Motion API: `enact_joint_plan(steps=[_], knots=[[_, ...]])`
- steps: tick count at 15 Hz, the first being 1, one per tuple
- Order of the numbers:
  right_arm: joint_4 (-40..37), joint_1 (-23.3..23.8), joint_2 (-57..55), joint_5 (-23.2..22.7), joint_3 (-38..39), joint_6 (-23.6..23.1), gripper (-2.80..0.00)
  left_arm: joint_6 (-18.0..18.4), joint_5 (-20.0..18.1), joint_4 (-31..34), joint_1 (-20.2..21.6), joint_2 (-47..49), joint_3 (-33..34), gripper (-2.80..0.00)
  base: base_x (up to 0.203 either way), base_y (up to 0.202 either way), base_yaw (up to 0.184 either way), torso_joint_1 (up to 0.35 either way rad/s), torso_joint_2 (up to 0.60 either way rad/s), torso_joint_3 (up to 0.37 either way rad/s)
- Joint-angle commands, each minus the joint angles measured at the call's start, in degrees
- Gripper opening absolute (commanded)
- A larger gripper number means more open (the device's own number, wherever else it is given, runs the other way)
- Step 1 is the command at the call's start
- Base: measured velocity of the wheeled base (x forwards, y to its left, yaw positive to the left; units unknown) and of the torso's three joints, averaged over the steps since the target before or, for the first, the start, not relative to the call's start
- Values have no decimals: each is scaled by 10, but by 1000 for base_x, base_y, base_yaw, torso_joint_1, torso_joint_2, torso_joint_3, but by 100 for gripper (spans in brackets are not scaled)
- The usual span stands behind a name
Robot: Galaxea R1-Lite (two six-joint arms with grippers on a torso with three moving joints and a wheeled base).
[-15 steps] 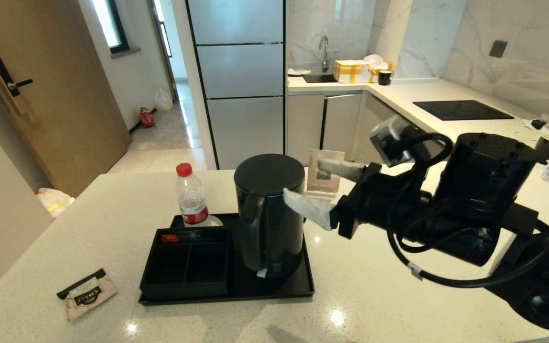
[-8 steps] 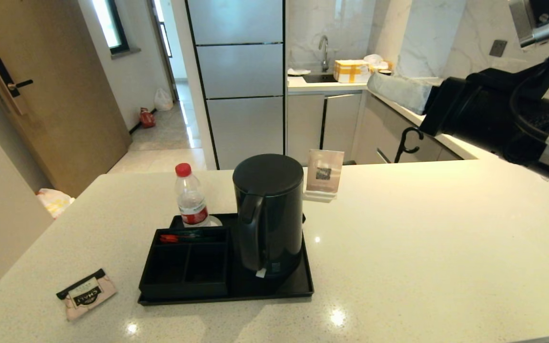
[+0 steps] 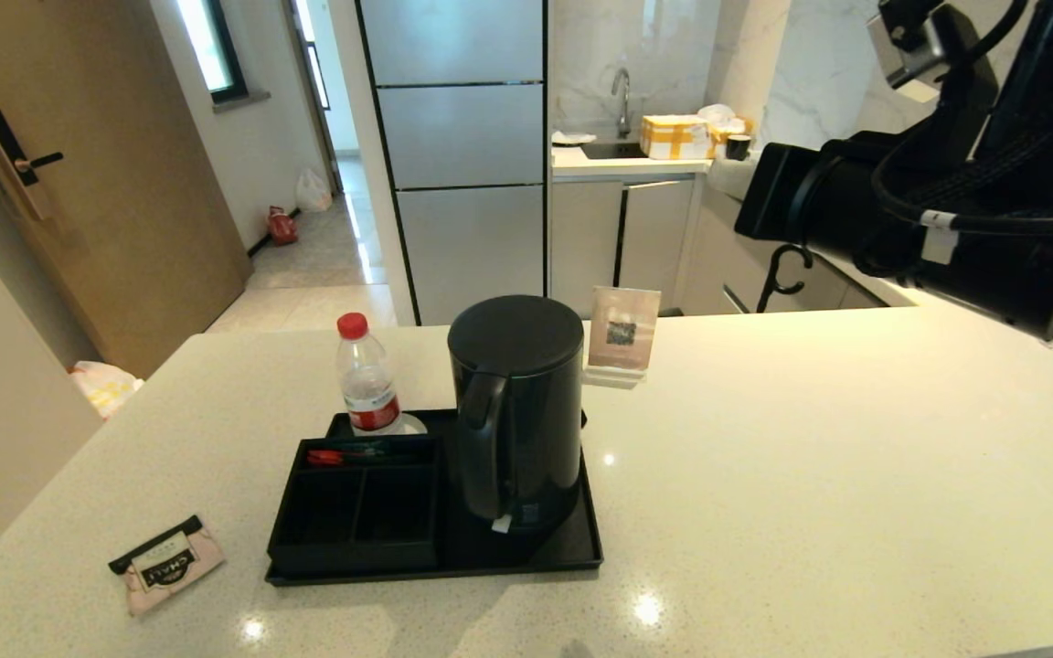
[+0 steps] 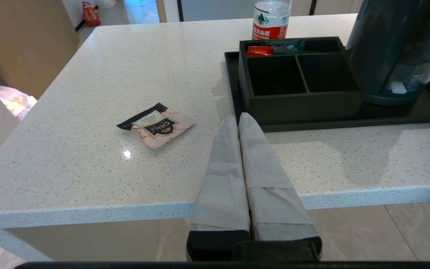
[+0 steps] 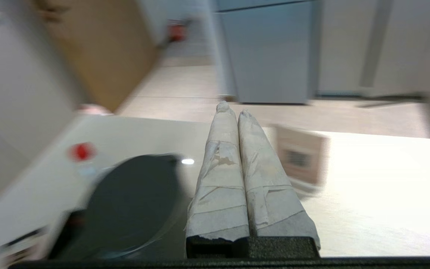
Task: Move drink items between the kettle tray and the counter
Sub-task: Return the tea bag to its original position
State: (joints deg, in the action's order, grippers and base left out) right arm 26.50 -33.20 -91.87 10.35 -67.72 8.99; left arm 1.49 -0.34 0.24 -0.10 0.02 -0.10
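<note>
The tall black kettle [image 3: 515, 411] stands on the kettle tray [image 3: 435, 573], beside the divided black box [image 3: 357, 512]. On the counter [image 3: 810, 475], left of the tray, the pink tea sachet [image 3: 165, 564] lies flat. My right arm [image 3: 901, 210] is raised high at the upper right, well clear of the kettle; its gripper [image 5: 233, 108] is shut on nothing. My left gripper [image 4: 237, 117] is shut and empty, low at the counter's near edge, pointing between the sachet [image 4: 156, 126] and the tray's front corner [image 4: 349, 125].
A clear water bottle with a red cap [image 3: 366, 379] stands at the tray's back left. A small card sign [image 3: 620, 338] stands behind the kettle. Red packets [image 4: 259, 50] lie in the box's rear slot. Bare counter stretches to the right of the tray.
My right arm has pulled away from the kettle's side and swung up to the upper right, and its fingers have gone from open to shut. The kettle stayed on the tray.
</note>
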Motion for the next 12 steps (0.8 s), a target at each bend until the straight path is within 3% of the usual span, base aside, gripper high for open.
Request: enact_joint_plan(steps=[1,3,8,10,12], knots=[[-24,24,-21,80,-42,-27,-280,0,0,0,0,-1,0,-280,0,0,0,0,0,0],[-61,40,40,164,-45,-36,-280,0,0,0,0,-1,0,-280,0,0,0,0,0,0],[-210,71,330,301,48,-41,-280,0,0,0,0,-1,0,-280,0,0,0,0,0,0],[-268,149,448,346,96,-47,-280,0,0,0,0,-1,0,-280,0,0,0,0,0,0],[-340,213,569,362,144,-56,-280,0,0,0,0,-1,0,-280,0,0,0,0,0,0]])
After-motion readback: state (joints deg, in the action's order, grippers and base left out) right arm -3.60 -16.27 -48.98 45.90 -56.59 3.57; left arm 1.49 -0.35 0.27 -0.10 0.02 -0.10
